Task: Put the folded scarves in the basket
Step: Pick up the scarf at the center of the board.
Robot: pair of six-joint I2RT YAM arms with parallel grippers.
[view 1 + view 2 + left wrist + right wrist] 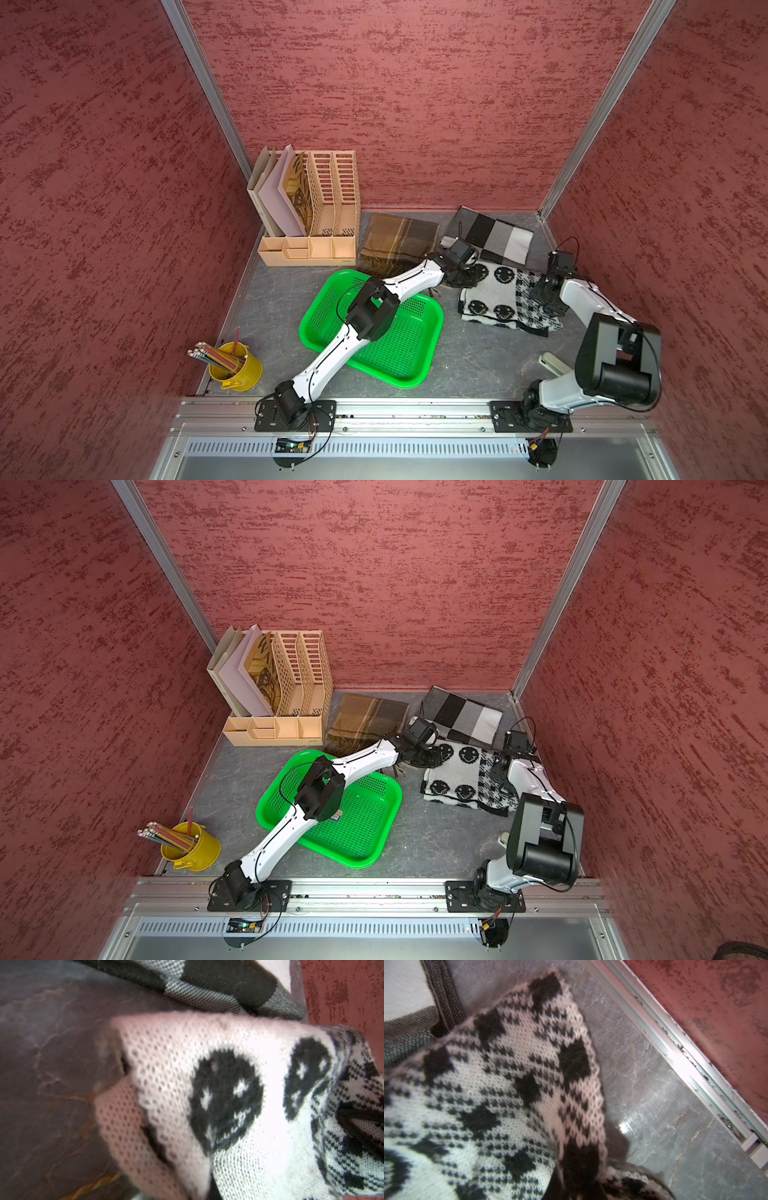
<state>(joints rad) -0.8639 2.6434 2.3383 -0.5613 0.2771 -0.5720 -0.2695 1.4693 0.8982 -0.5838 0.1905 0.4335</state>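
Note:
The folded scarf, white knit with black smiley faces and checks, lies on the right half of the table. My left gripper reaches over the basket and is shut on the scarf's far left corner; in the left wrist view the scarf bunches up into the jaws. My right gripper is shut on the scarf's right edge, and in the right wrist view the scarf covers much of the left side. The bright green basket sits left of the scarf with nothing in it.
A brown plaid scarf and a grey, black and white block scarf lie along the back wall, the latter touching the smiley scarf. A tan file organiser stands back left, a yellow pencil cup front left. A small white object lies by the right arm.

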